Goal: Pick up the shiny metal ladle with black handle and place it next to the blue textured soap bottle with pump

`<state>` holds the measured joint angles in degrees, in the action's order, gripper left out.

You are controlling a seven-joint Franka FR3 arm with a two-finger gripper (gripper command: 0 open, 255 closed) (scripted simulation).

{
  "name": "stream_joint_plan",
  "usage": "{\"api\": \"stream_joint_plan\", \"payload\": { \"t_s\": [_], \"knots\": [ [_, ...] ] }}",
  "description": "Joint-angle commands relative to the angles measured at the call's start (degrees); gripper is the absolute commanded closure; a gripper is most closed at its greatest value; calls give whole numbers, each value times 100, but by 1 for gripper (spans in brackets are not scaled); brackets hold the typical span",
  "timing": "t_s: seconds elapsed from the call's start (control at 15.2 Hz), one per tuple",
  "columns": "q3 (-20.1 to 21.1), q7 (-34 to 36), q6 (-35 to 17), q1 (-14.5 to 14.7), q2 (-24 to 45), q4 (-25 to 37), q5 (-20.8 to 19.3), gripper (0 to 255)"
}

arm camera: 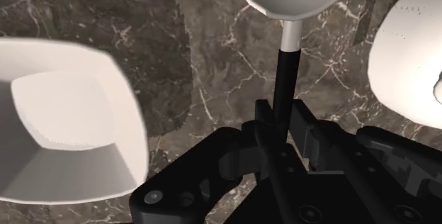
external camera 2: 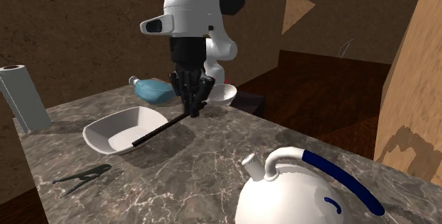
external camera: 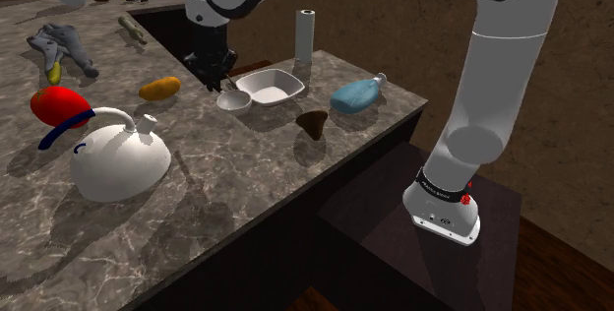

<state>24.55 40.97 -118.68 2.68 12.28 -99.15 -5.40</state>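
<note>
While the gripper (arm camera: 283, 113) hangs low over the marble counter (external camera: 246, 176), its two black fingers are clenched on the black handle of the single ladle (arm camera: 286, 59), with almost no gap left between them. They grip partway along the handle. The pale, round ladle bowl sticks out on one side, and the rest of the handle runs out on the other, towards the one white square dish (external camera: 270, 85). I cannot tell whether the ladle is lifted off the stone or resting on it. In the shoulder view its bowl sits just beside the dish. One blue soap bottle (external camera: 352, 96) lies on its side beyond the dish, apart from the ladle. Further out are one brown cone (external camera: 314, 124), one upright white roll (external camera: 305, 35) and one white kettle (external camera: 118, 161) with a blue handle.
</note>
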Motion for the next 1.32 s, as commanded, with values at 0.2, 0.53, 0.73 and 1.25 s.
{"api": "stream_joint_plan", "payload": {
  "t_s": [0.2,0.53,0.73,1.25],
  "knots": [
    [-182,-750,-206,-464,-554,-704,378,255],
    [-459,-1545,-294,-861,-994,-1214,697,255],
    [-653,-2016,-312,-1075,-1189,-1434,844,255],
    [-1219,-3225,-272,-1608,-1457,-1728,1086,255]
  ]
}}
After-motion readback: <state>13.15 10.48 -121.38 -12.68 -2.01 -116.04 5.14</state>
